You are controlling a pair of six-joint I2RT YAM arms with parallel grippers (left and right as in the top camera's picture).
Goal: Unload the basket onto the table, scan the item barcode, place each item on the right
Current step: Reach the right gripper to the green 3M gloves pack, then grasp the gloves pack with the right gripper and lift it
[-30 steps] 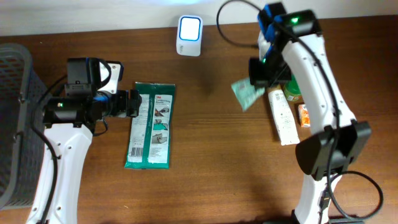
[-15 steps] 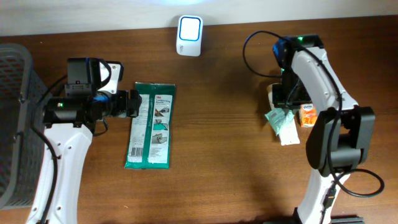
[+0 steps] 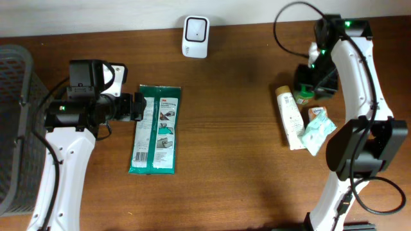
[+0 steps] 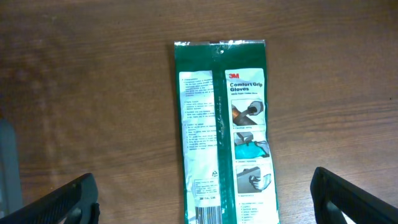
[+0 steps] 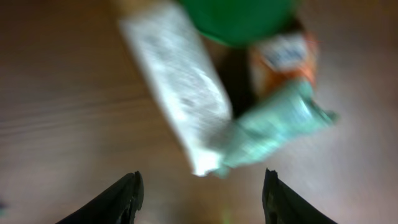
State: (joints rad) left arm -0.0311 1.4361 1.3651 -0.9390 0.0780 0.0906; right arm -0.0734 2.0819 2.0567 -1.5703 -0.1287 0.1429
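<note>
A green 3M gloves package (image 3: 156, 128) lies flat on the table, with its barcode (image 4: 208, 214) at the near end in the left wrist view. My left gripper (image 3: 135, 107) stands wide open at the package's left edge, its fingers either side of the package (image 4: 224, 124) and nothing held. A pale green packet (image 3: 319, 131) rests on the table at the right, beside a white tube (image 3: 290, 119). My right gripper (image 3: 314, 80) hovers behind them, open and empty. In the blurred right wrist view the packet (image 5: 280, 124) lies beyond the right gripper (image 5: 202, 186). The white scanner (image 3: 195, 27) stands at the back centre.
A small orange box (image 3: 314, 112) and a green-capped item (image 3: 302, 96) sit close to the tube under the right arm. A dark mesh basket (image 3: 13, 128) stands at the table's left edge.
My right gripper carried the pale green packet from near the scanner to the right, opened and let it go beside the tube, then drew back. The left arm has not moved.
</note>
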